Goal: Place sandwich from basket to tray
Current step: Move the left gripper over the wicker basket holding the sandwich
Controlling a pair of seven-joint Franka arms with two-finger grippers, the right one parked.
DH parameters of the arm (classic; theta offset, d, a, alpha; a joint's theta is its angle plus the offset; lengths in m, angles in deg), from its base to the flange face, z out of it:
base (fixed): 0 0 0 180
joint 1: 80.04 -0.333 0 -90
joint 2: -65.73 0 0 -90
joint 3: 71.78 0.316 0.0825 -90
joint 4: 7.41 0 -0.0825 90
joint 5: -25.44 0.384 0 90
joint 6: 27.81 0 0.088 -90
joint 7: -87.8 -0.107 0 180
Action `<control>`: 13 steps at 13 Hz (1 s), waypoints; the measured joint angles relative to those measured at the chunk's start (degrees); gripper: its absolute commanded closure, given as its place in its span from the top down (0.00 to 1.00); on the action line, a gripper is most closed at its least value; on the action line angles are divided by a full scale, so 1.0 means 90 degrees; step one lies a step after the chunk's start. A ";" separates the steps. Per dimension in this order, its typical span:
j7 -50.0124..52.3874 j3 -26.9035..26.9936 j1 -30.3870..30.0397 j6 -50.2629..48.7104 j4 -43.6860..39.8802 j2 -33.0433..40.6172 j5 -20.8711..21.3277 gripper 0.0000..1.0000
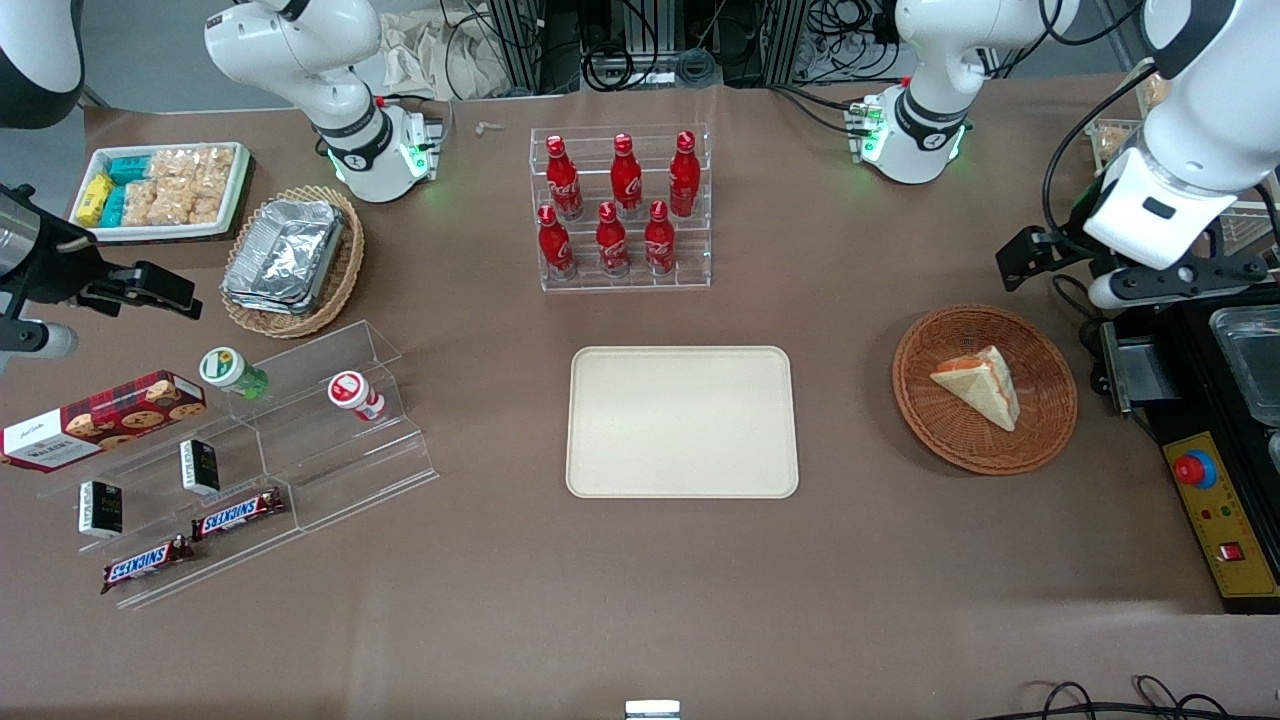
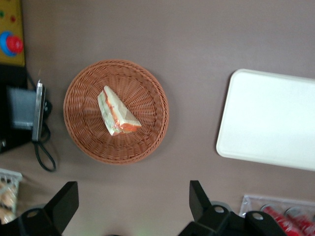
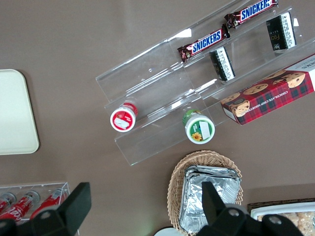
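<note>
The sandwich (image 1: pixel 983 386) (image 2: pixel 117 112), a pale bread wedge with an orange-red cut edge, lies in the round reddish-brown wicker basket (image 1: pixel 940 425) (image 2: pixel 86 132) toward the working arm's end of the table. The cream tray (image 1: pixel 682 421) (image 2: pixel 270 120) lies flat at the table's middle with nothing on it. My gripper (image 1: pixel 1135 280) (image 2: pixel 133 199) hangs high above the table, farther from the front camera than the basket. It is open wide, and only bare brown table shows between the fingers.
A clear rack of red cola bottles (image 1: pixel 622 210) stands farther back than the tray. A black control box with a red button (image 1: pixel 1195 468) sits beside the basket at the table's end. Snack shelves (image 1: pixel 250 450) and a foil-tray basket (image 1: pixel 290 260) lie toward the parked arm's end.
</note>
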 measured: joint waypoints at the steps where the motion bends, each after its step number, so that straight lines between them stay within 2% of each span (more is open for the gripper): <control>1: 0.0326 0.0000 0.0000 -0.0033 0.0010 -0.0002 0.0003 1.00; 6: 0.0896 0.0115 -0.0027 -0.0080 0.0391 -0.0007 0.0059 1.00; 8: 0.1125 0.0219 -0.0052 -0.0021 0.0620 0.0000 0.0250 1.00; 13: 0.1554 0.0538 -0.0085 0.0883 0.1551 0.0020 0.0304 1.00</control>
